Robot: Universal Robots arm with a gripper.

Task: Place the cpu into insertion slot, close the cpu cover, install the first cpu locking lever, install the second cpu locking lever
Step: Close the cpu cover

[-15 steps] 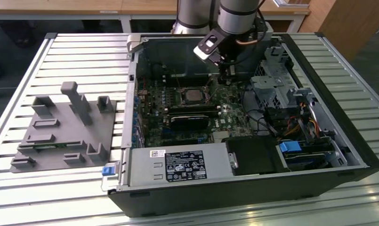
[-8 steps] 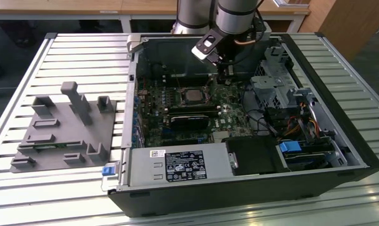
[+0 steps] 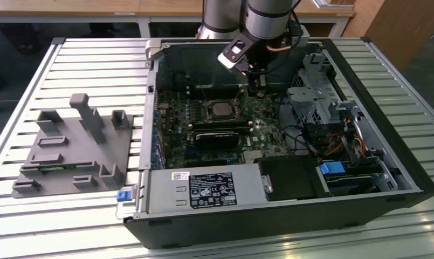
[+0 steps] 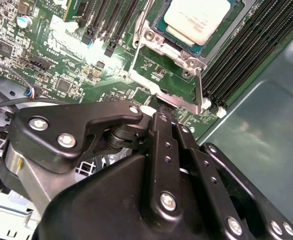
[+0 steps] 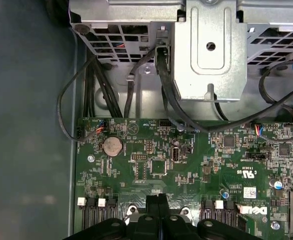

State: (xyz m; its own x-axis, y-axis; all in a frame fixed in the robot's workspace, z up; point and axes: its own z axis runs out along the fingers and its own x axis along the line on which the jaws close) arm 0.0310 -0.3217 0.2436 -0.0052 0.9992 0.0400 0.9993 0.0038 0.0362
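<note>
Upper centre in the exterior view, we see the gripper [image 3: 255, 85] closed beside the cpu cover [image 4: 141, 77]; the cpu [image 4: 196, 17] sits in the insertion slot [image 4: 189, 62].

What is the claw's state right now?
Claw: closed, nothing visibly held; its tip is at the edge of the cpu cover.

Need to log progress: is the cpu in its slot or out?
In. In the second wrist view the cpu lies flat, silver top up, inside the metal rim of the slot.
</note>
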